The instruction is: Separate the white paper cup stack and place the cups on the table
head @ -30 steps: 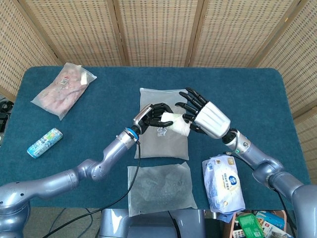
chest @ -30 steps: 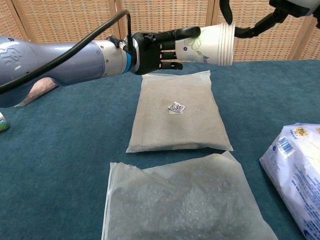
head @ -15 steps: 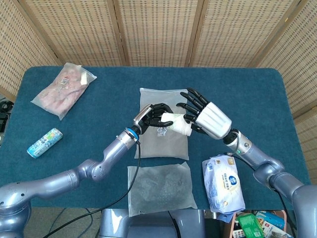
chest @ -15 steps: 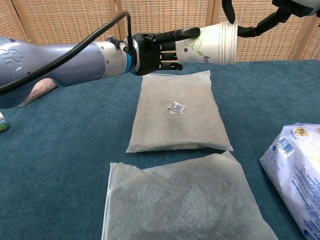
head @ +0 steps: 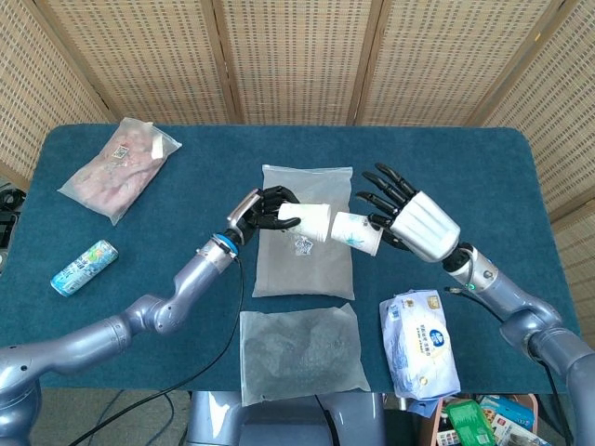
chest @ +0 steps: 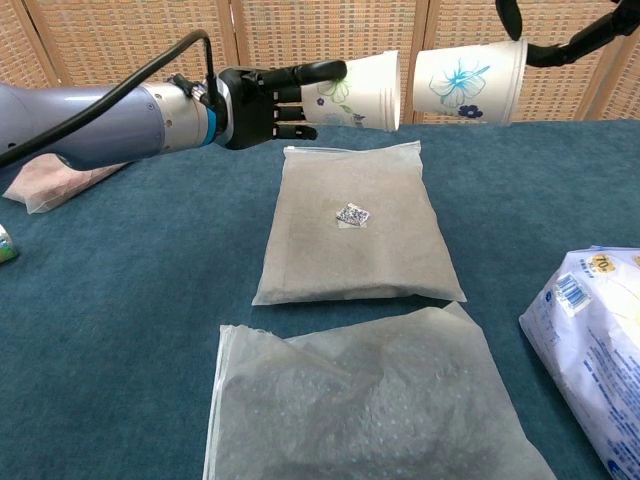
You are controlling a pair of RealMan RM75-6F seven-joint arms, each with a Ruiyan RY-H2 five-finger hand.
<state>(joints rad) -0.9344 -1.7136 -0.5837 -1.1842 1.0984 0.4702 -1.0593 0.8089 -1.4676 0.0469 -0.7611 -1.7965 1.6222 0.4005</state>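
Observation:
Two white paper cups with flower prints are held apart in the air above the table. My left hand (head: 265, 207) (chest: 262, 94) grips the left cup (head: 311, 221) (chest: 358, 92), which lies on its side with its rim facing right. A small gap to its right, my right hand (head: 402, 214) holds the right cup (head: 357, 231) (chest: 468, 82), also on its side. In the chest view only dark fingertips (chest: 507, 14) of the right hand show at the top edge.
Under the cups lies a grey-white pouch (head: 305, 249) (chest: 357, 225). A bubble-wrap bag (head: 302, 353) sits nearer the front, a wet-wipes pack (head: 418, 346) at front right, a pink bag (head: 119, 167) at back left and a can (head: 85, 267) at left.
The stack has come apart into two cups. My left hand drew its cup to the left, and my right hand carried the other to the right.

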